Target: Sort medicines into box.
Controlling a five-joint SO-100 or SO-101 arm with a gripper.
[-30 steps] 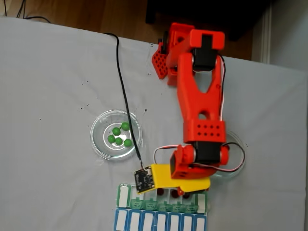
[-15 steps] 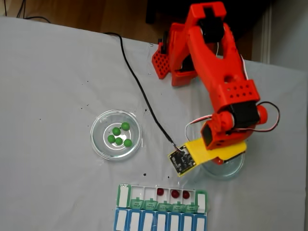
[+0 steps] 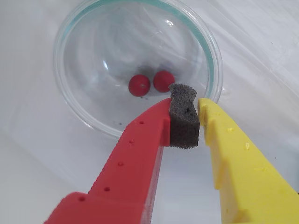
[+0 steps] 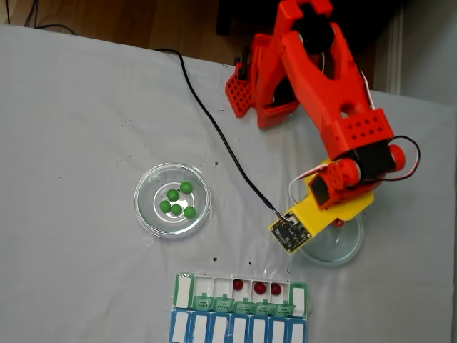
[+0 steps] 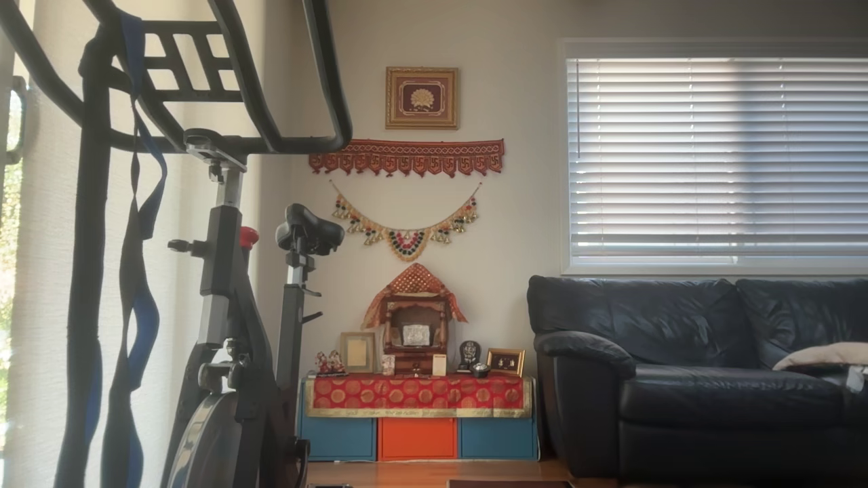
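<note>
Gripper closed on its own grey foam pad, holding no medicine, poised above a glass dish with two red medicines, arm reaching over the table in the fixed view, box at near edge with three red medicines, green medicines in left dish

Fixed view looks straight down on the table, wrist view peers close into the same glass dish, other view faces a living room.
</note>
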